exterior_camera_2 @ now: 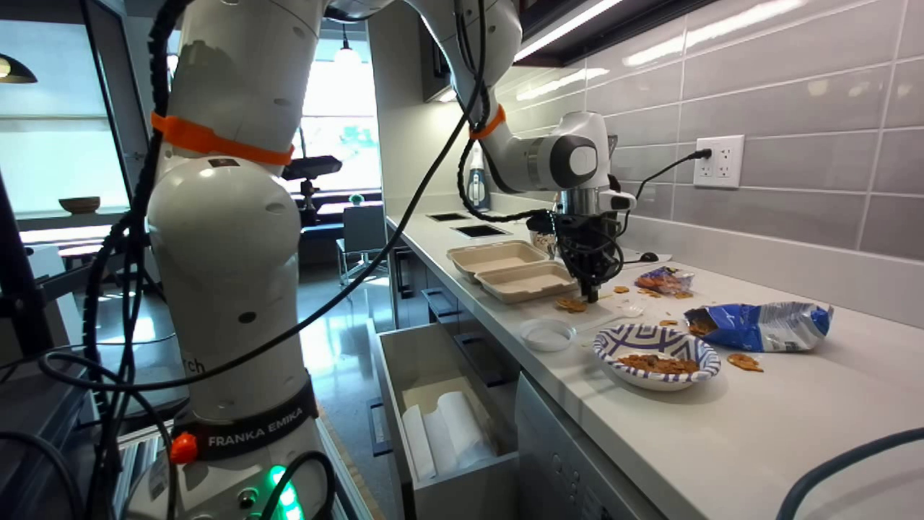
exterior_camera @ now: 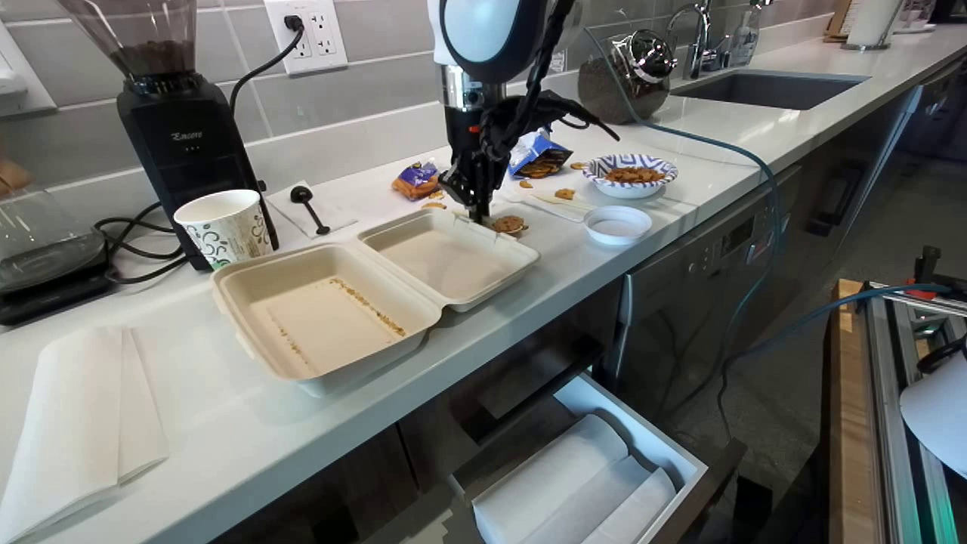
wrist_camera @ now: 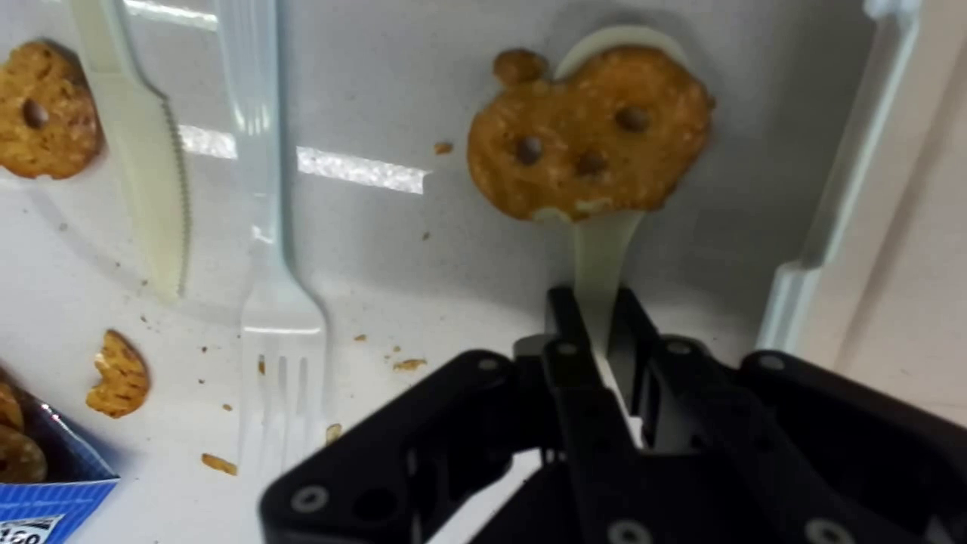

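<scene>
My gripper (wrist_camera: 594,304) points down, with its fingers closed on both sides of the handle of a cream plastic spoon (wrist_camera: 602,253). In the wrist view, a single brown pretzel crisp lies over the spoon's bowl, whose pale rim shows behind it. I cannot tell whether the spoon is lifted off the counter. In both exterior views, the gripper (exterior_camera: 479,217) (exterior_camera_2: 591,295) is low, beside the crisp (exterior_camera: 510,224) (exterior_camera_2: 571,305). A beige open clamshell container (exterior_camera: 457,261) is right beside the gripper; its edge shows at the right of the wrist view (wrist_camera: 906,227).
A clear fork (wrist_camera: 283,302) and cream knife (wrist_camera: 147,174) lie beside the spoon. A patterned bowl (exterior_camera_2: 613,354), a shallow white dish (exterior_camera: 618,236), a blue bag (exterior_camera_2: 772,325) and a purple bag (exterior_camera: 417,181) stand nearby. A paper cup (exterior_camera: 227,227) is behind the container. A drawer (exterior_camera_2: 469,484) is open below.
</scene>
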Action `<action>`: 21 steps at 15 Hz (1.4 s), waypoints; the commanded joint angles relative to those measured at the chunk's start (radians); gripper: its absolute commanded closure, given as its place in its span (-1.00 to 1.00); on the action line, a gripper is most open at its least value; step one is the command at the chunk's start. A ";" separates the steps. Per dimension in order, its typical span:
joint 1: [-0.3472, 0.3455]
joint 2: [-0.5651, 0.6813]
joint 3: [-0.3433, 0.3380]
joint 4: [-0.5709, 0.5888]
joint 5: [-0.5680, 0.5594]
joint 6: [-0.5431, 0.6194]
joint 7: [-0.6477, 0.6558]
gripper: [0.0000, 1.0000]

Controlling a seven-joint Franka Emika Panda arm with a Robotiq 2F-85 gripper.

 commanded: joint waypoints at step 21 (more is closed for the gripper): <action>0.023 -0.149 0.013 -0.017 -0.021 -0.172 0.144 0.93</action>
